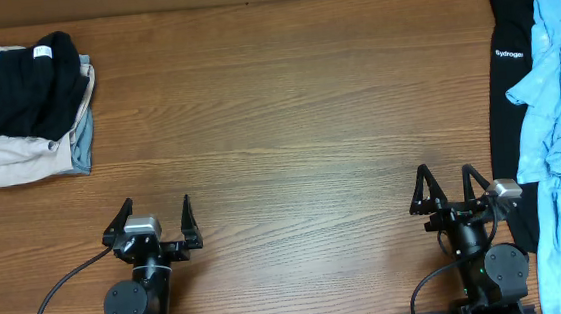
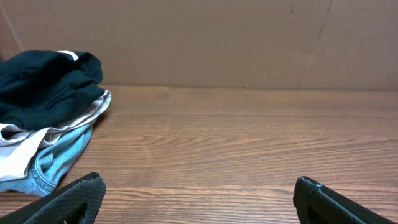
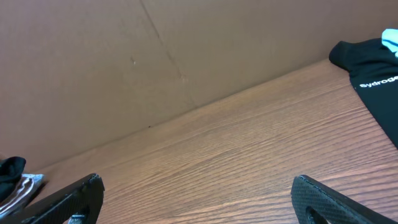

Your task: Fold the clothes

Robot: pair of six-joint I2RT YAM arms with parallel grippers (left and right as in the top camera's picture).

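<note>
Both arms sit low at the near edge of the wooden desk (image 1: 287,106), and neither holds anything. The left tool (image 1: 156,202) has its jaws spread wide over bare wood; in its wrist view the two dark fingers (image 2: 68,202) show only at the bottom corners, with plain desk between them. The right tool (image 1: 444,170) is likewise wide open and empty, its fingers (image 3: 336,202) framing bare wood in the right wrist view. The unfolded clothes lie at the far right of the desk – a sky-blue T-shirt (image 1: 557,105), crumpled and stretched along the right edge, partly overlaps a black top (image 1: 505,79) whose small white lettering faces up. The black top's lower part comes close to the right arm, just beside the tool's outer side, though the fingers do not touch it. From the right wrist the black top (image 3: 373,81) shows at the upper right with its lettering, and a sliver of the sky-blue T-shirt (image 3: 392,37) sits at the very edge. At the far left corner, well apart from both tools, rests a stack of folded clothes (image 1: 16,108) – a black piece on top, beige beneath, a grey-blue layer at its right side. The left wrist view shows this stack (image 2: 43,93) at the left, before a brown cardboard wall (image 2: 217,37).
</note>
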